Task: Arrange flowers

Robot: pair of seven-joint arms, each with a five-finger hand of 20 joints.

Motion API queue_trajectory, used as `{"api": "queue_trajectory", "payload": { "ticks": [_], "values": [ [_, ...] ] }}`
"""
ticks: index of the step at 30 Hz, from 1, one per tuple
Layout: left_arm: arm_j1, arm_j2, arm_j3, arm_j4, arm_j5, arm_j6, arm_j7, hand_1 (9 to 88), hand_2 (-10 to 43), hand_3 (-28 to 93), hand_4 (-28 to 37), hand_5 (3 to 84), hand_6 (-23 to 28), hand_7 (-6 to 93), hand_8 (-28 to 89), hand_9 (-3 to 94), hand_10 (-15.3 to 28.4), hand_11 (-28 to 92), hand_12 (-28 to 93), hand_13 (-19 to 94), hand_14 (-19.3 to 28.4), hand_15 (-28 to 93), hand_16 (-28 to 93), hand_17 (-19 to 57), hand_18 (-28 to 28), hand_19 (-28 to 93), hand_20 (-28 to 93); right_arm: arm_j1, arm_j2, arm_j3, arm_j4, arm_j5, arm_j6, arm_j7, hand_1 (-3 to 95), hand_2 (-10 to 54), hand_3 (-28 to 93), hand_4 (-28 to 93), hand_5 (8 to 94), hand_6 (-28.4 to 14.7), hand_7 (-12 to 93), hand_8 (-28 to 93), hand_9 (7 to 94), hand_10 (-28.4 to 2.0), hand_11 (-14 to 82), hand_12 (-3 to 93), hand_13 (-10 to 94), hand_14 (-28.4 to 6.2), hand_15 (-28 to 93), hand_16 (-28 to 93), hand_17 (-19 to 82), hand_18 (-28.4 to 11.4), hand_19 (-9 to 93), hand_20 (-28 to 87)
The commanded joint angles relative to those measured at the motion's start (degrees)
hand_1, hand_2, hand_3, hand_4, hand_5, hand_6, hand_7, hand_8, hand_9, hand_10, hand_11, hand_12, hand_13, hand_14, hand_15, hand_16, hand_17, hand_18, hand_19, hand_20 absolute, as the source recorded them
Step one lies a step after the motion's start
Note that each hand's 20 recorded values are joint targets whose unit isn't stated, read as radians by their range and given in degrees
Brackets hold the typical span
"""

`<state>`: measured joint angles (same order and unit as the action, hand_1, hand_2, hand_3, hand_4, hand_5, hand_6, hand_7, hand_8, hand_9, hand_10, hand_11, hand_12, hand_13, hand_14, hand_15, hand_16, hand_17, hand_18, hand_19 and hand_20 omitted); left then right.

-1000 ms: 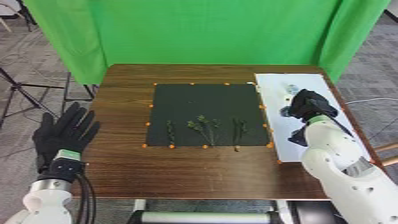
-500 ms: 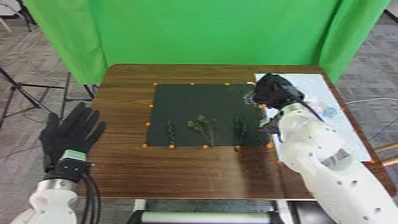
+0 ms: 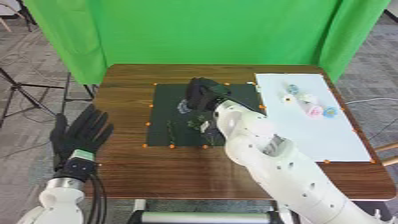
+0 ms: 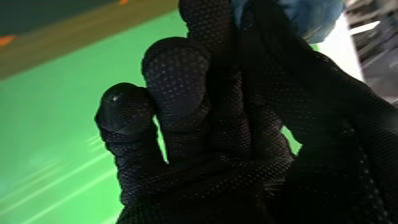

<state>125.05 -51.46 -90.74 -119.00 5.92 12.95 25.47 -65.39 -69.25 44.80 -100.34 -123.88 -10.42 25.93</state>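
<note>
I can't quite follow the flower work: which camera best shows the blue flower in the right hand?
The right wrist view: the blue flower looks large there, pinched by the right hand, though partly cut off. The head view shows it small and greyish beside the hand, over the dark mat.

The head view is being taken from above the near side of the brown wooden table. It is being directed forward and down, and the whole tabletop is being covered from a moderate distance, together with the green curtain which is standing behind it. The right wrist view is being taken from very close to the right hand, and it is being aimed along this hand, toward the same curtain, with the table edge being shown at a slant. By both views, the right hand, the curtain, part of the table and part of the black mat are being shared.
</note>
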Motion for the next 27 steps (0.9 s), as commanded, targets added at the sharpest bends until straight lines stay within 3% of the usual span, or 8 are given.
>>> {"api": "queue_trajectory", "payload": {
  "ticks": [1,4,11,14,16,19,21,27],
  "values": [
    [-3.75,0.16,1.63,1.19,1.68,-0.2,-3.46,23.0,15.9,69,-28.3,40.1,6.4,15.2,-11,34.3,12.1,18,8,25,11.4,32,-10,-5.0,14.0,36,9,-1.3,-5.3,-5.36,3.51,-4.4,-4.41,-1.62,54.7,-4.1,76,-28,69.4,-1.6,37,10,82.7,-9.4,15.9,40.4,73,-8.7,64,34,44,-20.6,93,38],
    [-3.15,-0.48,1.82,1.01,1.88,-0.37,-4.84,23.1,15.4,69,-28.3,39.8,6.3,15.3,-11,34.0,12.0,18,8,24,11.6,32,-10,-5.0,14.0,36,9,-1.66,-5.46,-6.93,4.36,-8.01,-6.02,-2.39,54.6,-4.1,76,-28,69.4,-1.7,37,10,82.7,-9.3,15.9,40.4,73,-8.7,64,34,44,-20.6,93,38],
    [-3.97,-0.55,2.63,1.13,2.11,-0.58,-5.95,23.4,15.1,69,-28.3,39.2,6.2,15.4,-11,33.3,12.0,19,8,24,11.8,32,-9,-5.0,14.0,36,9,-3.25,-7.88,-6.14,5.29,-8.31,-5.34,-0.88,54.2,-4.2,76,-27,69.2,-1.6,37,10,82.7,-9.4,16.1,40.3,73,-8.9,64,34,44,-20.7,93,38],
    [-3.87,-0.84,3.47,0.9,1.52,-0.01,-4.46,23.4,15.0,69,-28.3,39.0,6.2,15.7,-10,33.1,12.1,19,8,24,12.1,33,-9,-5.1,14.0,36,9,-3.45,-8.72,-5.32,6.06,-9.81,-6.22,-1.43,53.2,-4.3,76,-27,69.0,-1.7,37,10,82.4,-9.5,16.7,40.0,73,-8.9,64,34,44,-20.8,93,38],
    [-5.93,-0.64,4.15,1.91,2.06,-1.24,-6.15,23.4,15.0,69,-28.3,38.9,6.2,15.9,-10,33.1,12.3,19,8,24,12.2,33,-9,-5.1,14.0,36,9,-3.09,-8.29,-5.64,6.07,-9.42,-4.13,0.97,52.7,-4.7,75,-27,69.0,-1.7,38,9,82.1,-9.6,17.2,39.6,73,-9.0,64,34,44,-20.8,93,38],
    [-4.34,-0.1,4.11,0.95,1.35,-0.36,-4.06,23.3,15.0,69,-28.3,38.9,6.3,16.1,-10,33.0,12.5,19,9,24,12.3,33,-9,-5.1,14.0,36,9,-2.51,-9.06,-5.61,6.81,-9.76,-5.41,1.14,52.2,-5.7,75,-26,69.0,-1.9,37,9,81.8,-9.8,17.4,39.3,73,-9.1,64,34,44,-20.9,93,38],
    [-5.05,-0.47,4.05,1.25,1.82,-0.62,-5.48,23.4,14.9,69,-28.3,38.8,6.5,16.3,-10,33.0,12.5,19,9,24,12.4,34,-9,-5.1,14.0,36,9,-2.2,-8.7,-5.78,6.65,-8.91,-3.77,3.04,50.9,-7.2,75,-26,68.9,-2.3,36,8,81.4,-10.3,18.1,38.7,73,-9.2,64,33,44,-21.1,93,38],
    [-4.12,-0.35,3.66,1.0,1.82,-0.32,-5.62,23.6,14.7,69,-28.3,39.0,6.4,16.8,-11,33.3,12.2,20,9,24,12.6,34,-9,-5.2,14.0,36,9,-1.55,-8.84,-5.58,6.38,-8.95,-1.09,5.73,48.8,-9.0,74,-26,69.4,-3.3,32,8,79.6,-11.3,22.1,34.4,73,-9.6,64,33,44,-21.5,93,38]
  ]
}}
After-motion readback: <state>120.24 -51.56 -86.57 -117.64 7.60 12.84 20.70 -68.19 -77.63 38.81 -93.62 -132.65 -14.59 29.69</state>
